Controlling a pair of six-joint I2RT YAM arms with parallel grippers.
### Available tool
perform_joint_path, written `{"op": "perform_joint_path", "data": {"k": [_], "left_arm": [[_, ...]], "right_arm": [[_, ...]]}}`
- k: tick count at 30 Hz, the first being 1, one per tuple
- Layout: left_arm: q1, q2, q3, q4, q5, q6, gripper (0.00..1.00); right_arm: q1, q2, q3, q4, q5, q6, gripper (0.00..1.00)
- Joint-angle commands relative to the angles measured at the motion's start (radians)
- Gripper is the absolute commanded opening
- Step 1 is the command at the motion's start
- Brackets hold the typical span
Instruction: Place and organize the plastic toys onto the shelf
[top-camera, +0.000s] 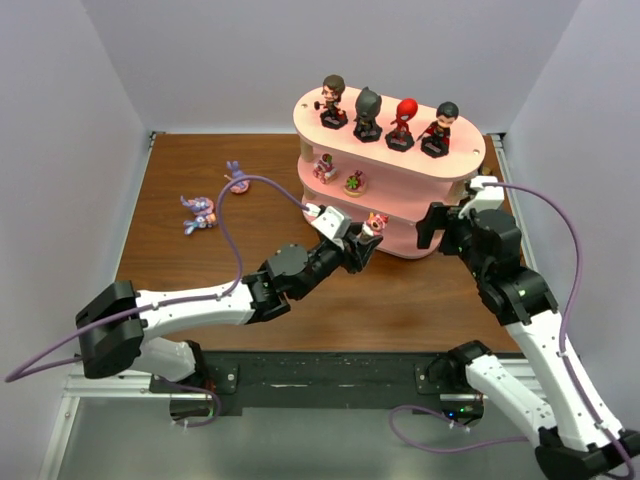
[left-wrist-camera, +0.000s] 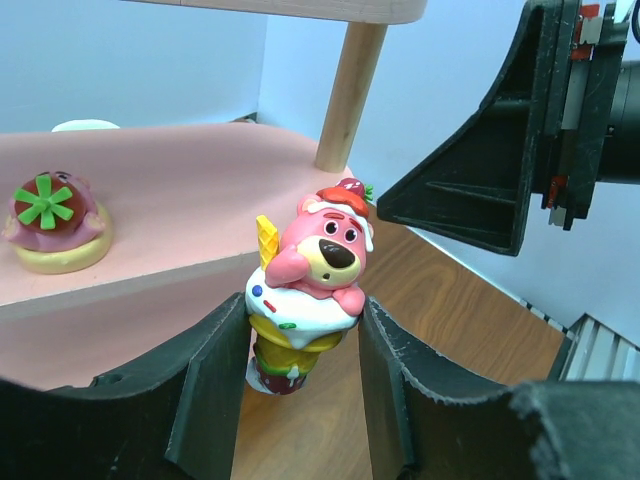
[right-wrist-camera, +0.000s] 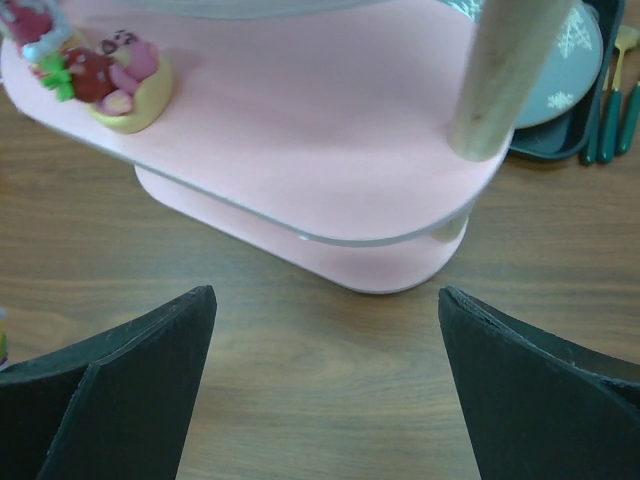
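My left pincer (left-wrist-camera: 305, 325) grips the pink bear toy (left-wrist-camera: 320, 262); it hangs just before the shelf (left-wrist-camera: 180, 190). My right pincer (right-wrist-camera: 325, 300) gapes wide beside the shelf.

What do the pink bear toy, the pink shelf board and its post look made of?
Pink bear toy: likely moulded plastic, glossy, painted details catch highlights. Pink shelf board: matte, even colour, no grain; painted wood or foam board, unclear. Post: probably bare wood, tan with faint streaks.
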Motion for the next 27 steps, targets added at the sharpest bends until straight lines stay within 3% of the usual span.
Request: {"op": "perform_joint_path", "data": {"k": [1,4,6,18,27], "left_arm": [[-0.002,0.042,0.041,0.196,-0.037,-0.008,0.00],[-0.002,0.082,0.046,0.260,-0.052,0.004,0.00],[-0.002,0.102,0.050,0.311,-0.062,0.014,0.00],[0.005,0.238,0.055,0.587,-0.080,0.069,0.00],[0.056,0.375,0.118,0.676,-0.020,0.043,0.00]], "right_arm": [[-0.167,-0.017,-0.033,0.038,-0.232,0.008,0.96],[-0.350,-0.002,-0.065,0.063,-0.465,0.036,0.95],[-0.451,-0.011,-0.089,0.101,-0.539,0.084,0.94],[-0.458,-0.094,-0.070,0.064,-0.627,0.096,0.90],[-0.427,-0.129,-0.037,0.011,-0.607,0.048,0.92]]}}
